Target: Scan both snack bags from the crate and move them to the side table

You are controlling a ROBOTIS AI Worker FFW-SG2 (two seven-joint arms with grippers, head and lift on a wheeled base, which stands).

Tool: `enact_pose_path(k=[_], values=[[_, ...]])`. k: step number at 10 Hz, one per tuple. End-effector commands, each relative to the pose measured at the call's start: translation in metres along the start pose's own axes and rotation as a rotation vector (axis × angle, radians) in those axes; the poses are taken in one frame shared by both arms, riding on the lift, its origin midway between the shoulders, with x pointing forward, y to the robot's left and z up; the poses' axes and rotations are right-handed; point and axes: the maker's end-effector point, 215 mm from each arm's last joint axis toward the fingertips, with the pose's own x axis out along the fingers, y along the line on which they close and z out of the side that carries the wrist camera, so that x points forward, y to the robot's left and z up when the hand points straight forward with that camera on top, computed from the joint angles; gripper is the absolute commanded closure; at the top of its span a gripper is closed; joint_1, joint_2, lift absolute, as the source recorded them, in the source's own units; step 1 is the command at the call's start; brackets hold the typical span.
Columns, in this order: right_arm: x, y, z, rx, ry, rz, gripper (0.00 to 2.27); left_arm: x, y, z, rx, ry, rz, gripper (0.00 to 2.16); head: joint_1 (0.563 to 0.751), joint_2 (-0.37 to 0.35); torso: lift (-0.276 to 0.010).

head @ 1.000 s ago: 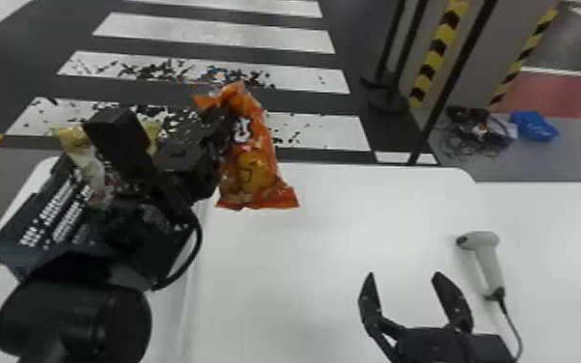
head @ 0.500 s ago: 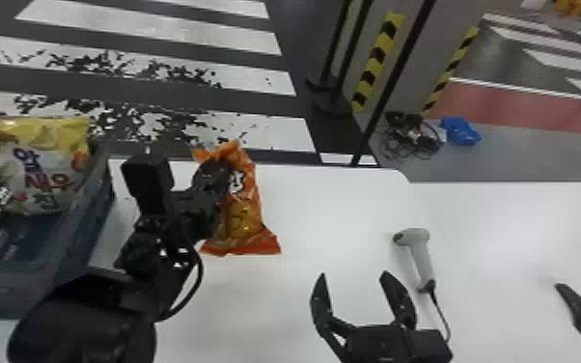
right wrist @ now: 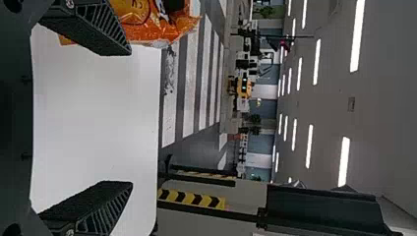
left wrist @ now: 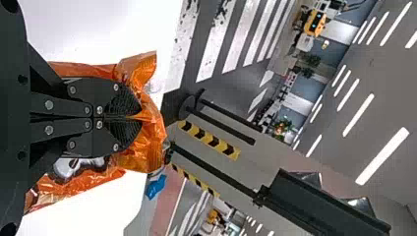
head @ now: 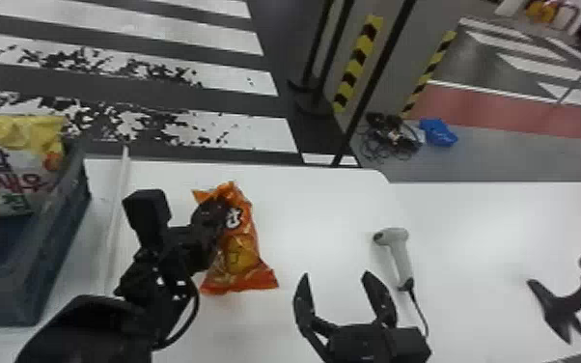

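Lower in the head view than before and nearer the black right gripper [head: 336, 274], whose fingers stand apart, a crinkled orange plastic snack bag [head: 239, 251] is over the white tabletop [head: 309, 207]. Its long axis slants slightly, top end away, wide bottom edge towards the robot; the black left gripper [head: 218, 207], its arm angled forward and rightward, pinches that top end.

Orange bag [head: 240, 253] pinched, crumpled; yellow-white bag [head: 19, 166] in crate [head: 58, 241].
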Motion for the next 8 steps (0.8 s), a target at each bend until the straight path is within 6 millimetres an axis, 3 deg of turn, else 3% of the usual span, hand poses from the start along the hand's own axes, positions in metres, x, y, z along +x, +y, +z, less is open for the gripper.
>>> enact_pose_path(k=[1, 2, 3, 8], values=[[0.001, 0.000, -0.001, 0.002, 0.001, 0.000, 0.05, 0.002, -0.014, -0.005, -0.015, 0.012, -0.020, 1.81, 0.695, -0.350, -0.099], [0.001, 0.001, 0.000, 0.003, -0.002, 0.001, 0.05, 0.002, -0.017, -0.007, -0.020, 0.016, -0.019, 0.54, 0.695, -0.350, -0.099], [0.001, 0.000, 0.000, 0.003, -0.002, 0.000, 0.05, 0.001, -0.018, -0.009, -0.020, 0.021, -0.014, 0.00, 0.695, -0.350, -0.099], [0.000, 0.000, 0.001, 0.007, -0.006, -0.001, 0.05, 0.001, -0.029, 0.001, -0.021, 0.013, -0.029, 0.03, 0.695, -0.350, -0.099]])
